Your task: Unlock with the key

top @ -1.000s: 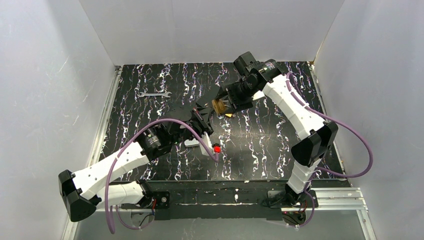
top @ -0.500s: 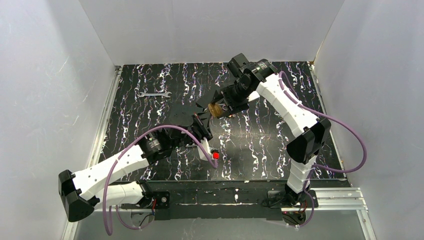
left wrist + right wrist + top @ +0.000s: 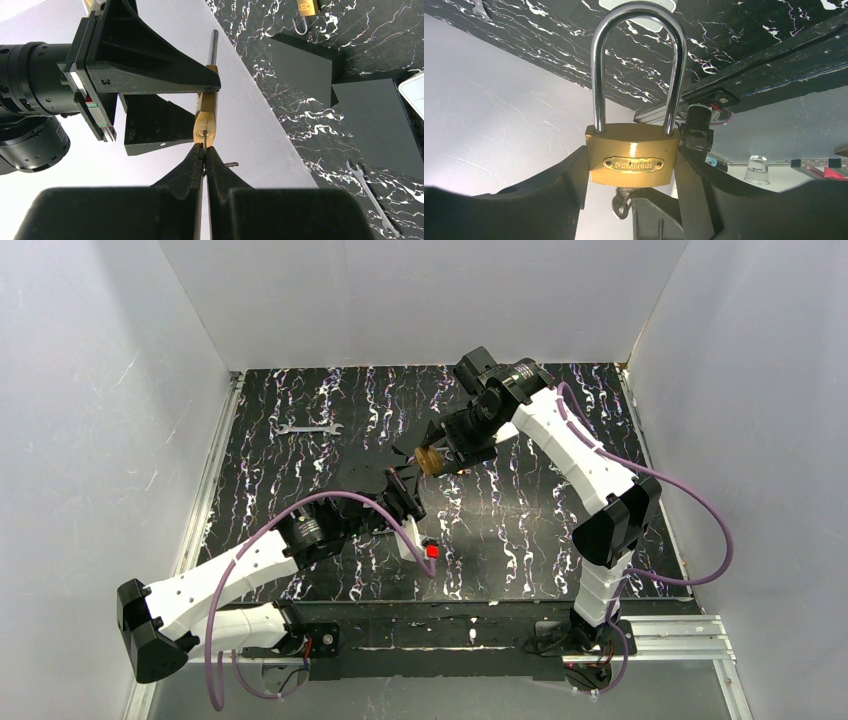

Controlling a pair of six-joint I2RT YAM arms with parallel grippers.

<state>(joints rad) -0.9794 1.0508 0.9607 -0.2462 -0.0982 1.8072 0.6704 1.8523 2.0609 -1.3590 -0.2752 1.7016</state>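
Observation:
A brass padlock [image 3: 431, 458] with its steel shackle [image 3: 639, 60] seated in the body is held above the table by my right gripper [image 3: 445, 448], whose jaws clamp the body's sides [image 3: 632, 161]. My left gripper [image 3: 405, 488] is shut on the key [image 3: 204, 150], just below and left of the lock. In the left wrist view the key's blade meets the keyhole in the lock's bottom face [image 3: 205, 131]. In the right wrist view the key's head and ring [image 3: 621, 202] hang under the body.
A flat wrench [image 3: 308, 428] lies at the table's back left and also shows in the left wrist view [image 3: 372, 197]. A second small padlock [image 3: 306, 7] lies on the table. A white object with a red part [image 3: 430, 550] sits by the left wrist. White walls surround the table.
The right arm has turned and carried the padlock slightly left and down toward the left gripper. The left gripper shifted a little nearer. Almost nothing moved in the last half second.

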